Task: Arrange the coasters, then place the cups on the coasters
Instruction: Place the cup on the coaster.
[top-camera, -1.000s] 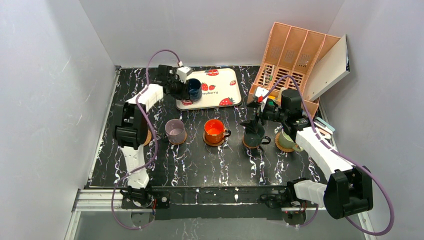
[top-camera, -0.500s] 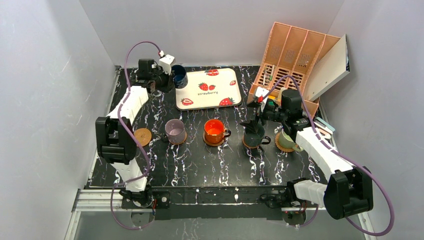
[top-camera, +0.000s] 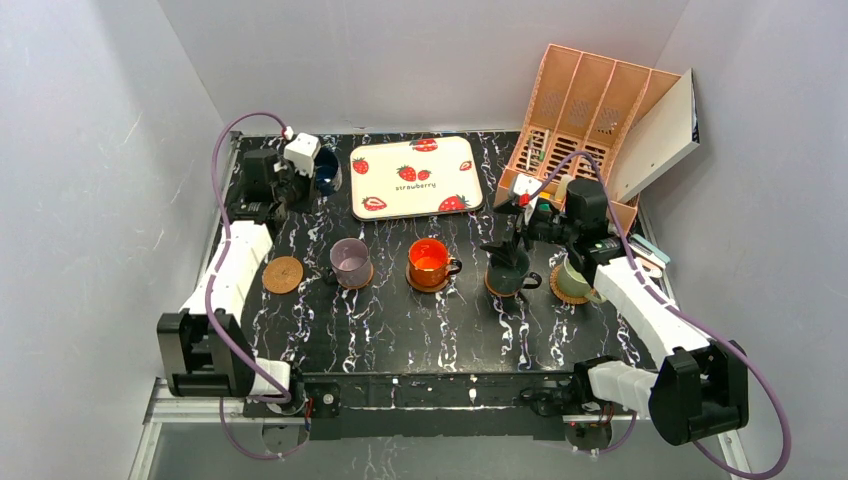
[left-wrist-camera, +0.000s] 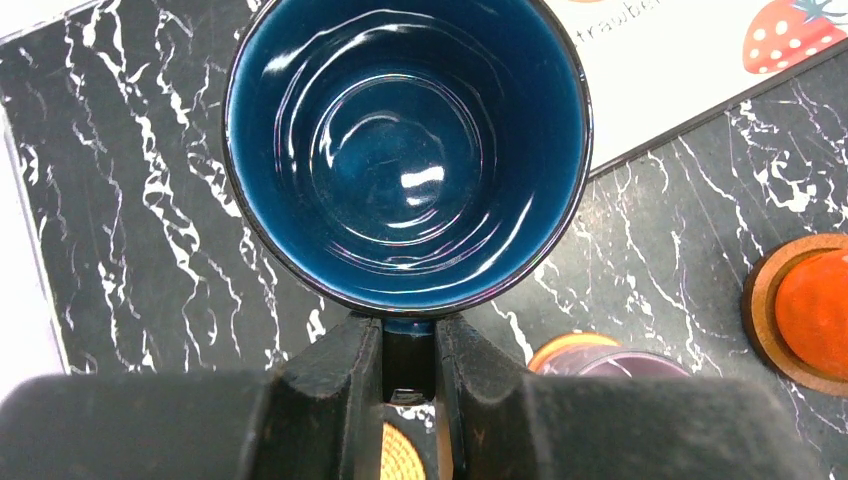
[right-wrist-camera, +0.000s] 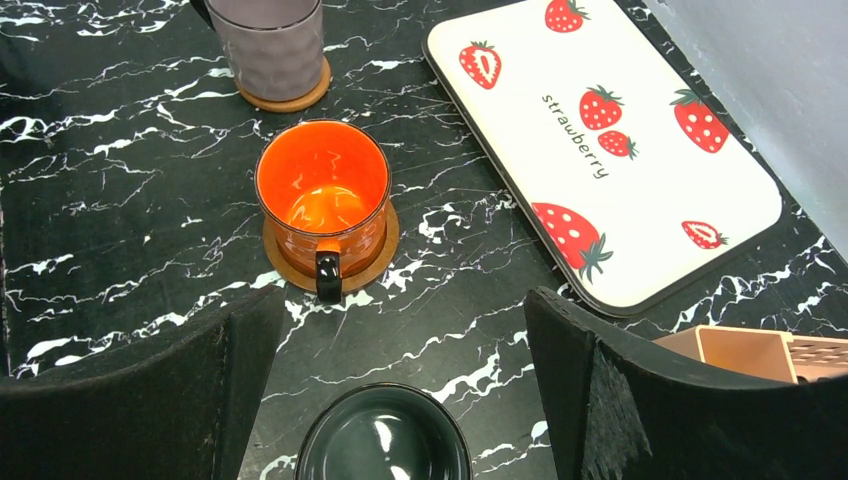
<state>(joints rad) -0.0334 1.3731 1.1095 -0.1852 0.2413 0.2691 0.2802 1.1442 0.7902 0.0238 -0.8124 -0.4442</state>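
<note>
Our left pincer (left-wrist-camera: 408, 345) grips the navy cup (left-wrist-camera: 405, 150) by its handle at the worktop's (top-camera: 400, 320) far left corner. Our right pincer (right-wrist-camera: 395, 320) stands wide over the dark cup (right-wrist-camera: 383, 440); we see one wicker coaster (top-camera: 283, 274) bare near the left edge.

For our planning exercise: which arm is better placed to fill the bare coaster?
Left: the left gripper grips the navy cup by its handle, near the bare coaster; the right gripper is open, farther away.
</note>
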